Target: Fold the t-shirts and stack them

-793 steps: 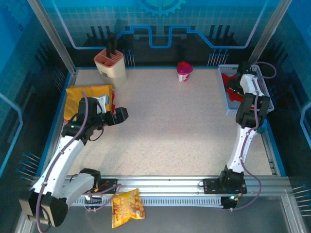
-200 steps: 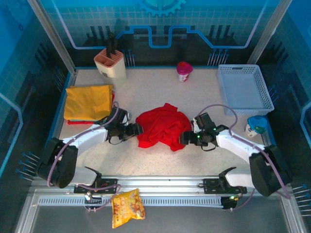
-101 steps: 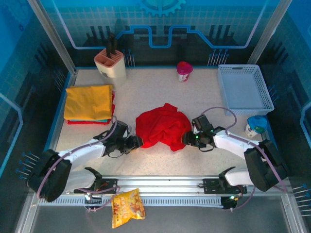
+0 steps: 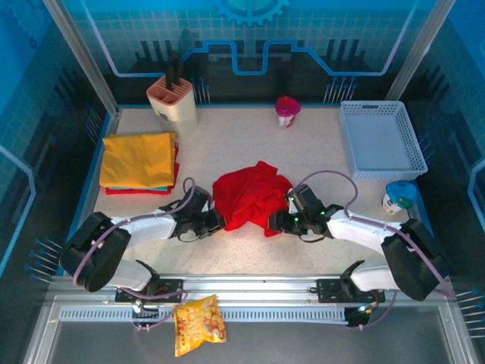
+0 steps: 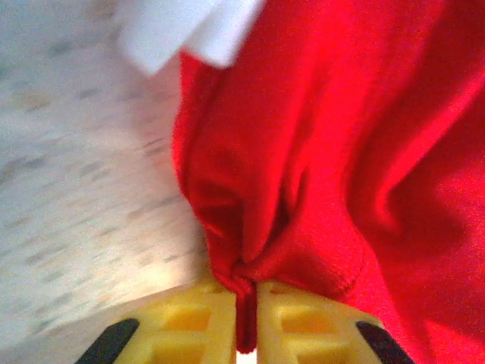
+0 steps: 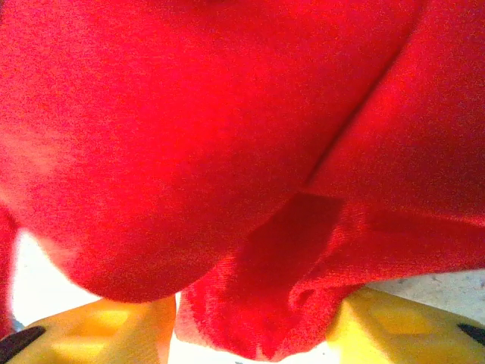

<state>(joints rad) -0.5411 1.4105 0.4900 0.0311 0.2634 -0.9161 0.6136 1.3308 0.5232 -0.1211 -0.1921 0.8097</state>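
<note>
Left gripper (image 4: pixel 216 222) clenched on a fold at the left edge of the red t-shirt (image 4: pixel 250 193). Right gripper (image 4: pixel 274 221) had red cloth bunched between parted fingers (image 6: pixel 402 318); can't tell if clamped. Red t-shirt lay crumpled mid-width on the table (image 4: pixel 303 152), toward the near edge. Yellow t-shirt (image 4: pixel 138 158) sat folded by the left edge.

Speckled table (image 4: pixel 250 144); crumpled red t-shirt (image 4: pixel 250 199) mid-front, folded stack topped by yellow t-shirt (image 4: pixel 138 159) left, white basket (image 4: pixel 379 140) right

A speckled beige table (image 4: pixel 250 144) sits between blue gridded walls (image 4: pixel 151 30) and 2 slanted metal posts (image 4: pixel 76 45).
</note>
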